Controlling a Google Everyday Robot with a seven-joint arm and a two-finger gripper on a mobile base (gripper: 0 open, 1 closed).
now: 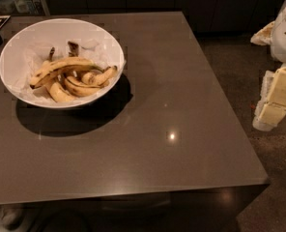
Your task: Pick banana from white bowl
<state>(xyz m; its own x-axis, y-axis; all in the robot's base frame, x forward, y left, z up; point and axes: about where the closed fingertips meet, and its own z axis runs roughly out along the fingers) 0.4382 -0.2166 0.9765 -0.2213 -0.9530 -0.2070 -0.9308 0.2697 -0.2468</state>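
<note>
End effector (274, 103) right of table (181, 129)

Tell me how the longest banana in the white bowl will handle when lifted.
The banana looks ripe, speckled, so probably soft and bruisable. It rests against shorter bananas in the white bowl, so lifting may shift them. The end effector hangs beside the table.

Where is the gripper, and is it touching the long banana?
Apart. Camera view shows the gripper beyond the right edge of the table, far from the banana in the white bowl.
</note>
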